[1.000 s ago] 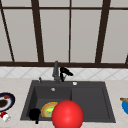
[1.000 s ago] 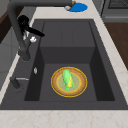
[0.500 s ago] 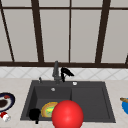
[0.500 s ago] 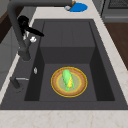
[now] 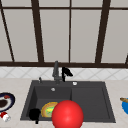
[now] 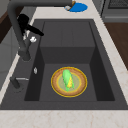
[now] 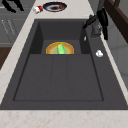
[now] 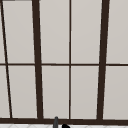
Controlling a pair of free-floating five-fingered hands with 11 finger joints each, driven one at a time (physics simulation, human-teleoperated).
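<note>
My right hand (image 5: 65, 72) hovers just right of the dark faucet (image 5: 56, 72) at the back of the sink, with straight fingers, holding nothing. It appears beside the faucet in the left side view (image 6: 24, 22) and the right side view (image 7: 102, 18). My left hand (image 5: 34, 114) hangs at the sink's front left corner, and in the right side view (image 7: 11, 5) its fingers are spread. A yellow plate (image 6: 57, 88) with a green corn cob (image 6: 67, 79) lies in the left basin. A big red ball (image 5: 67, 115) covers part of the plate in the front view.
The black sink (image 5: 100, 86) has a raised draining half on the right. On the left counter sit a dark plate (image 5: 5, 100) and a small red-and-white thing (image 5: 5, 116). A blue dish (image 5: 124, 105) is on the right counter. A small white thing (image 7: 99, 53) rests on the back rim.
</note>
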